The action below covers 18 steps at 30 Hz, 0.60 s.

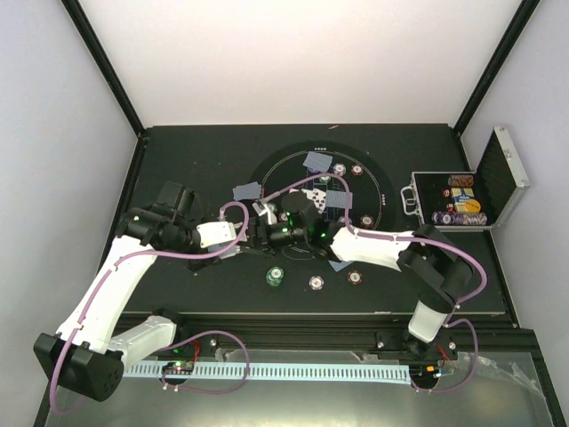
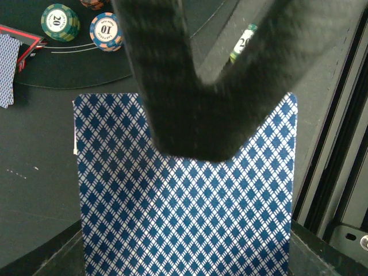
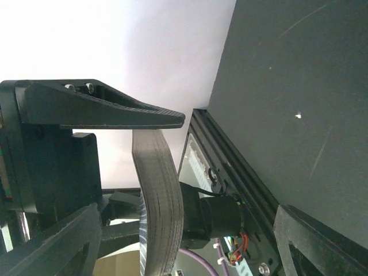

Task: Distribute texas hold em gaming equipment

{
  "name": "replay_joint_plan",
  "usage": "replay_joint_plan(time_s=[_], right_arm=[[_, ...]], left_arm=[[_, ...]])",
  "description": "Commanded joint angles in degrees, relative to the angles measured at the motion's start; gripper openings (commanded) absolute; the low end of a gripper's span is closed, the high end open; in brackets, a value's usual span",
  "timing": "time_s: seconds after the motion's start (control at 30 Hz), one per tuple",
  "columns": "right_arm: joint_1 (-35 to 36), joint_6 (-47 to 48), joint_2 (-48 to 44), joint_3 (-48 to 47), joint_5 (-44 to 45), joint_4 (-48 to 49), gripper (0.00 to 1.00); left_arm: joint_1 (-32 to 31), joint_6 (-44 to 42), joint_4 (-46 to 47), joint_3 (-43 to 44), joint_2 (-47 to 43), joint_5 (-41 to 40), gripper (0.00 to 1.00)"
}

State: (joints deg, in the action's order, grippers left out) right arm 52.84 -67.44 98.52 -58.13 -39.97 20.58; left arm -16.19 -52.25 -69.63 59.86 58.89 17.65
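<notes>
**Deck of cards** (image 2: 190, 213): blue-and-white diamond backs. One stack, held above the bench (image 1: 196, 160) near the middle, over the near-left part of the round black mat (image 1: 378, 182). In the right wrist view it shows edge-on as a thick pack.

**Left fingers** (image 2: 167, 69): partly open, with the deck clamped between them.

**Right fingers** (image 3: 109, 109): spread wide. The deck's edge stands in the gap between them. Whether either finger touches it cannot be told.

**Loose cards**: face down.
- One (image 1: 317, 161) on the far part of the mat.
- One (image 1: 247, 191) at its left rim.
- One (image 1: 339, 264) near the right arm's wrist.

**Chips, near row**: a spaced line just beyond the mat's near rim.
- Green chip (image 1: 274, 278).
- White chip (image 1: 316, 282).
- Brown-red chip (image 1: 356, 277).

**Chips on the mat**: several more singles lie on the far and right parts. The left wrist view shows one marked 20 (image 2: 60, 22) beside one marked 10 (image 2: 106, 31).

**Red triangle marker** (image 2: 29, 39): on the mat, at the left edge of the left wrist view, beside a card.

**Silver case** (image 1: 498, 173): lid open, at the right of the bench, with chips inside.
</notes>
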Motion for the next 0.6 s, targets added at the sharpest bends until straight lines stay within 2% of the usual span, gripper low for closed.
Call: replay_joint_plan(time_s=[0.0,0.37,0.57], right_arm=[[1.35,-3.15,2.21,-0.75,-1.77,6.43,0.84],[3.05,-7.82,8.46,-2.21,-4.17,14.84,0.81],[2.32,-6.5,9.37,-2.2,-4.18,12.85,0.76]], left_arm=[[0.1,0.39,-0.68,2.62,0.08,1.51,0.02],[0.12,0.22,-0.69,2.56,0.25,1.36,0.02],[0.1,0.04,-0.69,2.48,-0.06,1.0,0.02]])
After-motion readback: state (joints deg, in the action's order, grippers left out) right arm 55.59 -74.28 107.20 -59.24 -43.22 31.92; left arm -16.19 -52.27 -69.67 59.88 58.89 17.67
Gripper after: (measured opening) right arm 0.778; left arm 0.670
